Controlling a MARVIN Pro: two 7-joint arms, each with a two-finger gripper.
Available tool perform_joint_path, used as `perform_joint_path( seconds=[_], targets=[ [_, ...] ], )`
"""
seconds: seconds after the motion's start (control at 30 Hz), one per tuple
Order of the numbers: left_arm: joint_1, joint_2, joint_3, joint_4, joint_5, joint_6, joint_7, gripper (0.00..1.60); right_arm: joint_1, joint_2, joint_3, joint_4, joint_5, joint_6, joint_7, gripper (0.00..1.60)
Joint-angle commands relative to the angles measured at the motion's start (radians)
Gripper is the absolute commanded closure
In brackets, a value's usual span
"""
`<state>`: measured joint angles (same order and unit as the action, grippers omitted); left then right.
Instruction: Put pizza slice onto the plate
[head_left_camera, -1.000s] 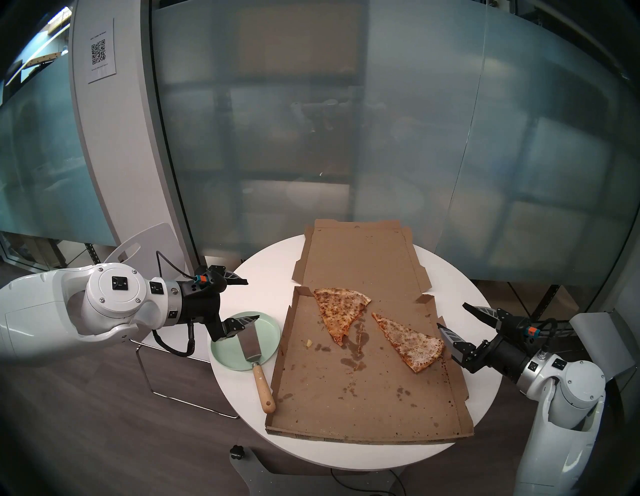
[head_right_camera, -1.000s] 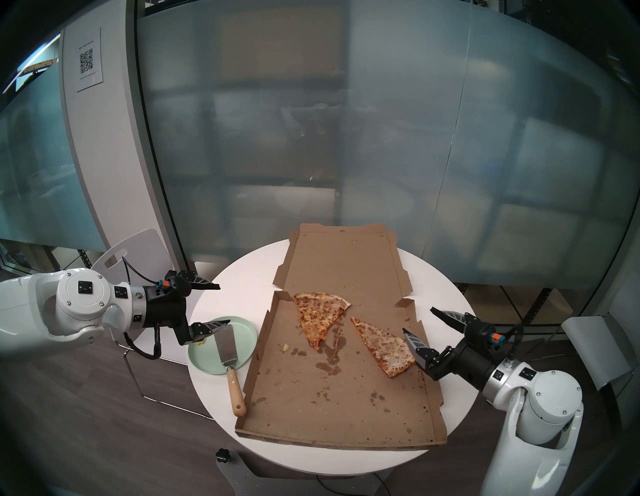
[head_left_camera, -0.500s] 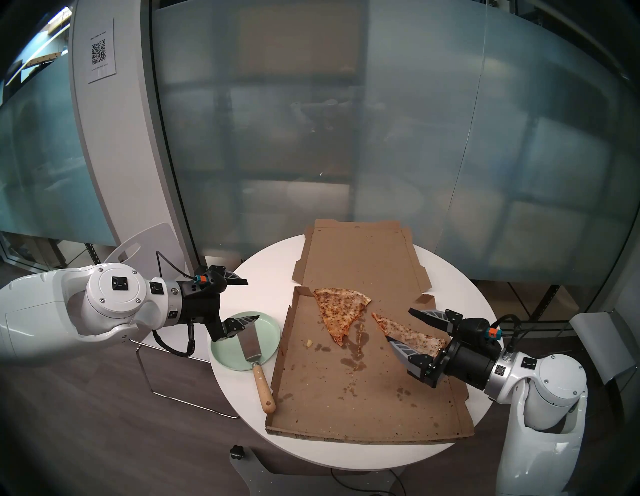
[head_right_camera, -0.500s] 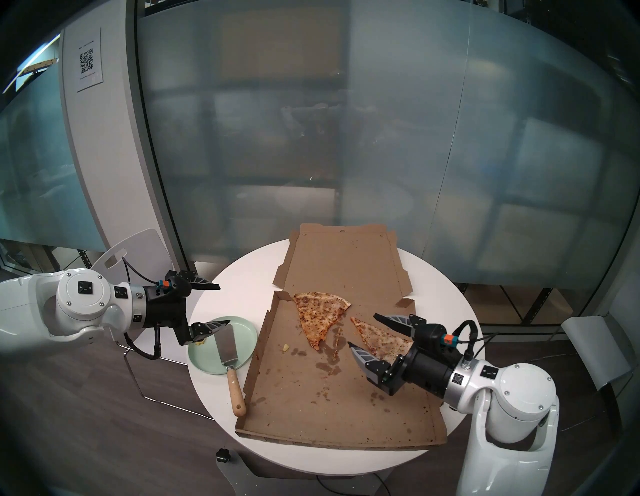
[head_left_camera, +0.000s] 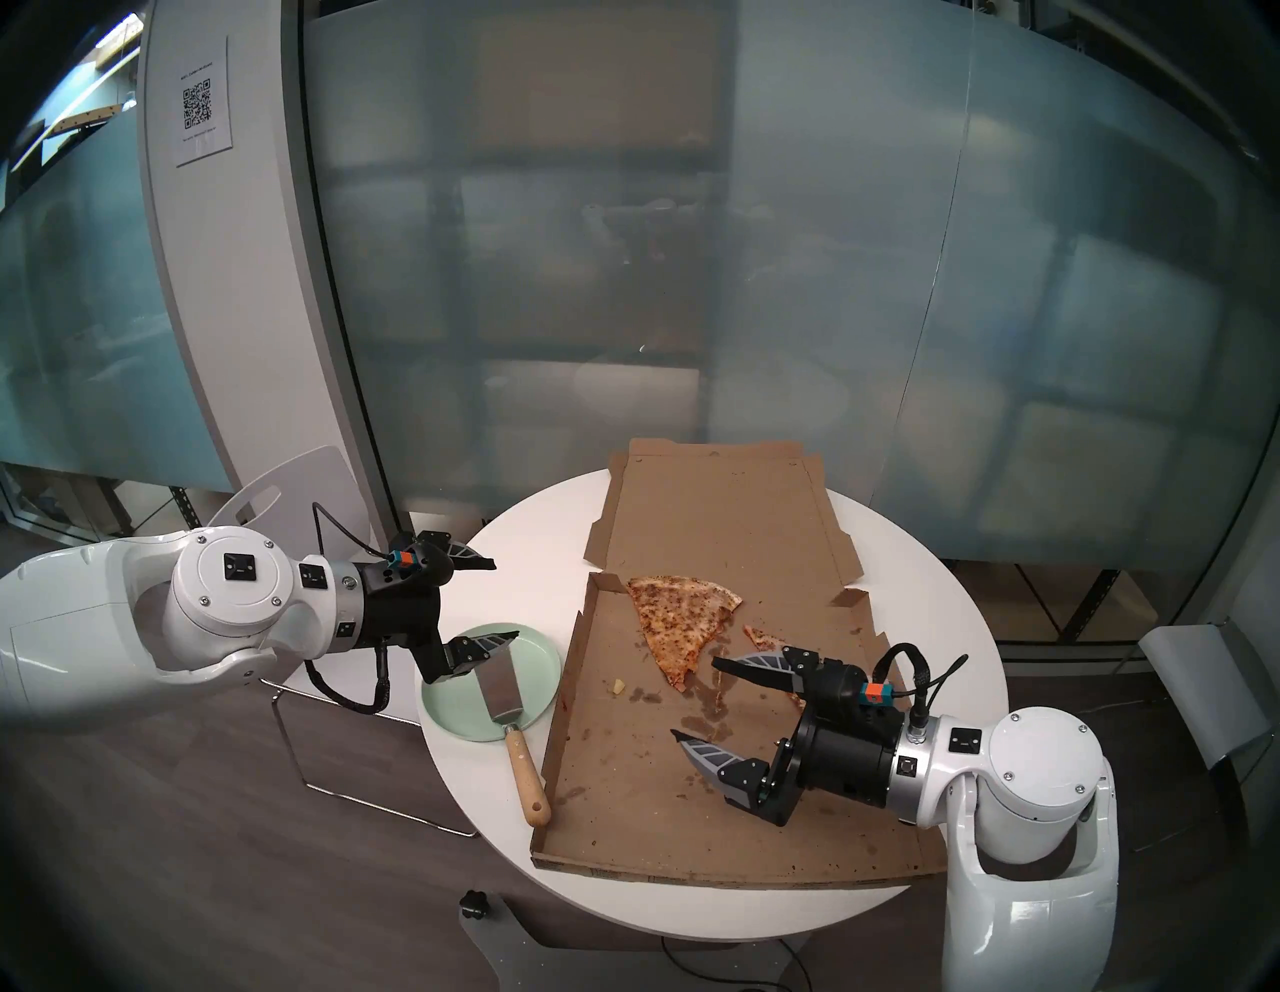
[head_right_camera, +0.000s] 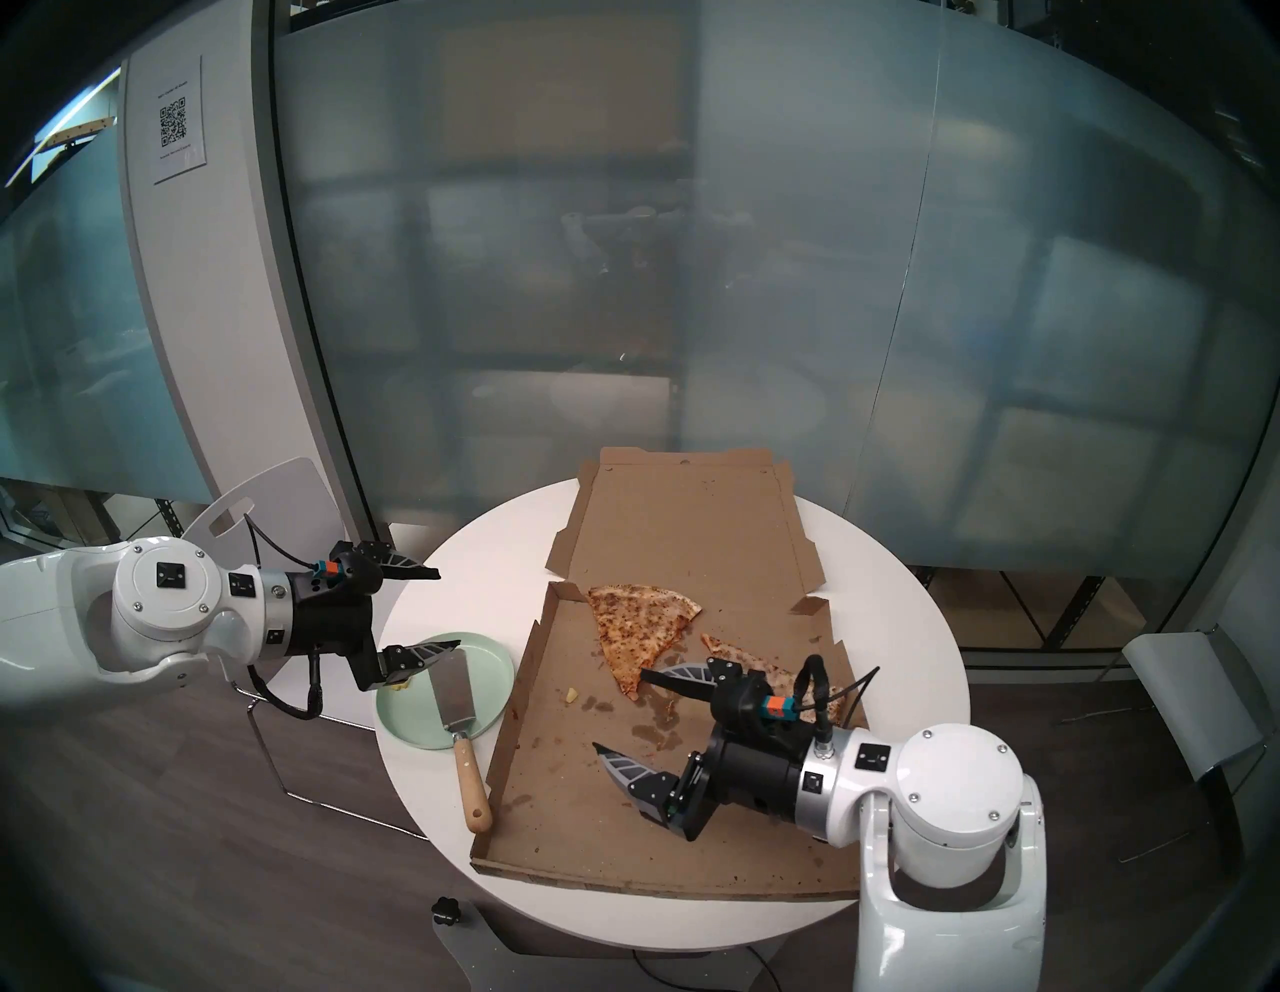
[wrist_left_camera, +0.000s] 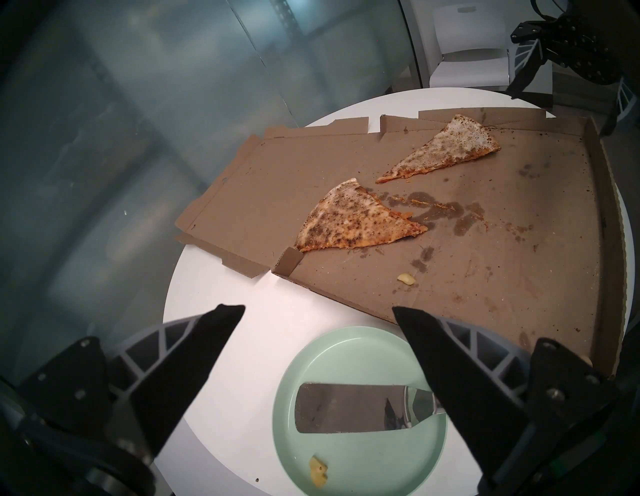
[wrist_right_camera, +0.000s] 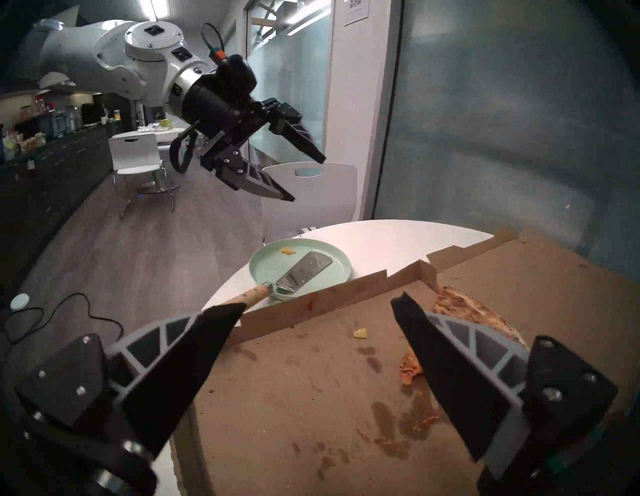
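The pizza slice (wrist_left_camera: 446, 149), pale with dark specks, lies in the right half of the open cardboard box (head_left_camera: 692, 817). In the head views my right arm hides most of the pizza slice (head_left_camera: 758, 634) (head_right_camera: 734, 651). My right gripper (head_left_camera: 692, 697) (head_right_camera: 620, 709) (wrist_right_camera: 318, 302) hovers open and empty over the box's middle, left of that slice. The mint-green plate (head_left_camera: 450, 713) (head_right_camera: 409, 720) (wrist_left_camera: 363, 460) (wrist_right_camera: 270, 263) sits on the table left of the box. My left gripper (head_left_camera: 505, 599) (head_right_camera: 450, 608) (wrist_left_camera: 315, 309) (wrist_right_camera: 308, 179) hangs open above its far edge.
A metal spatula (head_left_camera: 500, 686) rests its blade on the plate, its wooden handle (head_left_camera: 526, 776) lying along the box's left wall. A browner slice (head_left_camera: 675, 616) lies at the box's far left. The round white table (head_left_camera: 512, 596) has chairs (head_left_camera: 1191, 679) on both sides.
My right arm swung left from the box's right edge, across the pale slice, to the box's middle, staying open. The left arm, plate and both slices have not moved.
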<state>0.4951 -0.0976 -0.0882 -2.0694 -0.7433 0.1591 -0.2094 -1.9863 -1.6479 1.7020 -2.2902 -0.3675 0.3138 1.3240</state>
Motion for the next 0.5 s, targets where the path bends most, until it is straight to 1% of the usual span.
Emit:
perform_joint_path(
  seconds=[0.0,0.23,0.33,0.47],
  targets=[
    [-0.013,-0.002,-0.013,0.001,0.000,-0.001,-0.001,0.00,-0.017,0.026,-0.125,-0.025,-0.015,0.023,-0.005,0.00],
    [-0.013,-0.002,-0.013,0.001,0.000,0.000,-0.001,0.00,-0.023,0.070,-0.223,-0.017,-0.048,0.059,-0.025,0.00],
    [-0.014,-0.002,-0.013,0.001,0.000,0.000,-0.001,0.00,-0.021,0.094,-0.265,-0.002,-0.052,0.071,-0.055,0.00],
    [-0.014,-0.002,-0.013,0.001,0.000,0.000,-0.002,0.00,0.005,0.124,-0.318,0.027,-0.051,0.094,-0.107,0.00]
  ],
)
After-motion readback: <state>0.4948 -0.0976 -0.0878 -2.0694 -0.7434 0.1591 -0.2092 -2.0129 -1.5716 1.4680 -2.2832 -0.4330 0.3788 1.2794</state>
